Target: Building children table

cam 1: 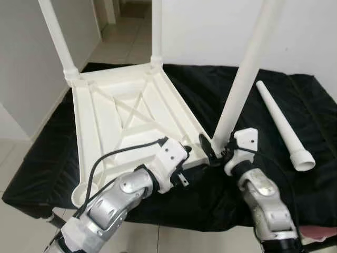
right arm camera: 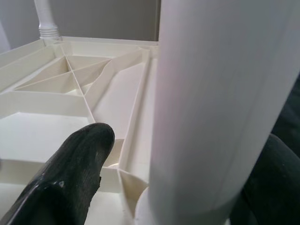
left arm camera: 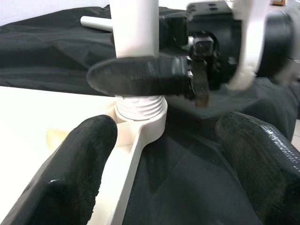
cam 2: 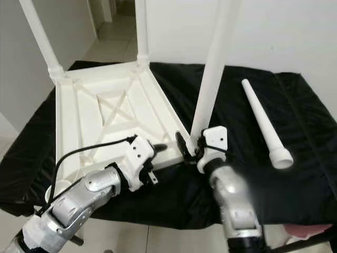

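Note:
A white plastic table (cam 1: 105,121) lies upside down on a black cloth (cam 1: 310,100). Two legs (cam 1: 58,37) (cam 1: 156,31) stand in its far corners. A third leg (cam 1: 245,74) stands tilted at the near right corner, its threaded base (left arm camera: 140,105) at the corner socket. My right gripper (cam 1: 213,149) is open around this leg just above the base; one black finger (right arm camera: 79,168) shows beside it. My left gripper (left arm camera: 161,150) is open, its fingers on either side of that same corner, apart from the leg. A fourth leg (cam 1: 281,124) lies loose on the cloth to the right.
The cloth covers a low platform whose front edge runs just below my arms. A tiled floor (cam 1: 126,37) and a doorway lie beyond the table. White walls close the left side and the back.

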{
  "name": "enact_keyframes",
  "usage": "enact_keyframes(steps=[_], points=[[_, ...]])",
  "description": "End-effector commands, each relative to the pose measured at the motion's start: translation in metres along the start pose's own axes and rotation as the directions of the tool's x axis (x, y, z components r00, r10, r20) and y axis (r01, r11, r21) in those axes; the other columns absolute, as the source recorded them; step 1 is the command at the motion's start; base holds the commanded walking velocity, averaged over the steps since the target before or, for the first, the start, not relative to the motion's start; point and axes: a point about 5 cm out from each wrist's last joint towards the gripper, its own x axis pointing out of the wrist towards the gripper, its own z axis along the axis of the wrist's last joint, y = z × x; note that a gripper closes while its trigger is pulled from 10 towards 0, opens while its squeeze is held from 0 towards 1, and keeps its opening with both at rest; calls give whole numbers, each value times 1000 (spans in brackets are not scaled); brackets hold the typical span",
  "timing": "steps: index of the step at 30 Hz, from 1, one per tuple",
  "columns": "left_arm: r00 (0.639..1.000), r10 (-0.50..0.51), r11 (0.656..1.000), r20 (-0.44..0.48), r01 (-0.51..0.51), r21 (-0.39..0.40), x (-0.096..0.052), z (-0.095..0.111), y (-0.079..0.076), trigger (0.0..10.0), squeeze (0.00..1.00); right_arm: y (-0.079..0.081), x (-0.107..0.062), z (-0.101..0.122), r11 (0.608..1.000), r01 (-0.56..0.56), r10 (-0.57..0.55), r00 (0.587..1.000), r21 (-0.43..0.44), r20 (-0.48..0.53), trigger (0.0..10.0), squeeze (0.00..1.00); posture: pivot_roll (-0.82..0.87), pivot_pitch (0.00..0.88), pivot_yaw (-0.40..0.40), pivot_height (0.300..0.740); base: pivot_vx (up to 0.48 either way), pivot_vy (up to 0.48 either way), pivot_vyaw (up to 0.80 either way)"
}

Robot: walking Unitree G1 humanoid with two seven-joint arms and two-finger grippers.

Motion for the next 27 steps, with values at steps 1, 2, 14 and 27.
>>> enact_keyframes(steps=[1, 2, 14, 27], points=[[992, -128, 992, -5, 128, 13, -1, -1, -6, 10000, 0, -2, 2, -4, 999, -47, 47, 999, -2, -5, 10000, 0, -93, 23, 4, 740, 0, 0, 0], [992, -127, 992, -4, 127, 13, -1, -1, -6, 10000, 0, -7, 5, -7, 997, -80, 80, 997, -18, -15, 10000, 0, -90, 23, 7, 740, 0, 0, 0], [993, -119, 993, -6, 119, 22, -1, 0, -2, 10000, 0, -13, 25, -24, 976, -215, 210, 974, -47, -85, 235, 0, -72, 25, 12, 740, 0, 0, 0], [995, -104, 994, -7, 104, 27, 0, 0, 2, 10000, 0, -19, 18, -39, 992, -116, 121, 986, 48, -112, 10000, 0, -76, 8, 9, 740, 0, 0, 0]])
